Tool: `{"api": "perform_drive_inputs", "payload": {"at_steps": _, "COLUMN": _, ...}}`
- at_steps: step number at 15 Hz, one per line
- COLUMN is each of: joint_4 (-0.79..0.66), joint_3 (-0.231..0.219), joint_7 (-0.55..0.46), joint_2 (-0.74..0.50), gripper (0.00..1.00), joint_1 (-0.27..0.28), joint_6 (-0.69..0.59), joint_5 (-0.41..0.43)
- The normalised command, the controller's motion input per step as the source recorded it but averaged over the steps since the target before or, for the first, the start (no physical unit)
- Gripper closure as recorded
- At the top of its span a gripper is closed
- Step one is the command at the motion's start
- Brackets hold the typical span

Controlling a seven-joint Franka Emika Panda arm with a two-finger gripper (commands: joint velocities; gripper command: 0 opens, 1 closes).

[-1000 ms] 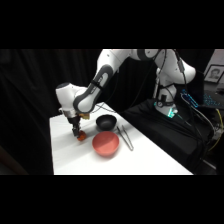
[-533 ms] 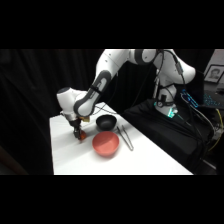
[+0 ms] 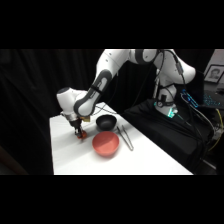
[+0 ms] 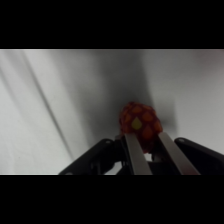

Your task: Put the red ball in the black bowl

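Side view: I am reaching down over the far-left part of the white table (image 3: 70, 155), my pincer (image 3: 79, 134) sitting low at the red ball (image 3: 81, 136), which shows as a small red spot right at my fingertips, at or just above the tabletop. To its right the black bowl (image 3: 105, 121) is standing near, the larger red bowl (image 3: 105, 144) is sitting nearer the camera, and metal tongs (image 3: 125, 137) are lying just right of both. To do this step well, I judge I should be holding the squeeze steady, lifting straight up to clear the black bowl's rim, then carrying the ball rightward over that bowl, not the red one.

Wrist view: my two fingers (image 4: 136, 152) are rising from the bottom edge, drawn in to a narrow gap, with the ball lodged between them. They are appearing to grip it on both sides; whether it is resting on the table I cannot tell.
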Motion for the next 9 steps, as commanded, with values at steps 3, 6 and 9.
{"api": "perform_drive_inputs", "payload": {"at_steps": 3, "joint_4": -0.23, "joint_3": -0.028, "joint_7": -0.02, "joint_2": -0.35, "gripper": 0.96, "joint_1": 0.056, "joint_6": -0.23, "joint_5": 0.018}}
{"api": "perform_drive_inputs", "payload": {"at_steps": 6, "joint_4": -0.25, "joint_3": -0.055, "joint_7": -0.01, "joint_2": -0.39, "gripper": 0.96, "joint_1": 0.054, "joint_6": -0.22, "joint_5": -0.008}}
{"api": "perform_drive_inputs", "payload": {"at_steps": 9, "joint_4": -0.35, "joint_3": -0.063, "joint_7": -0.04, "joint_2": -0.49, "gripper": 0.96, "joint_1": 0.030, "joint_6": -0.16, "joint_5": -0.017}}
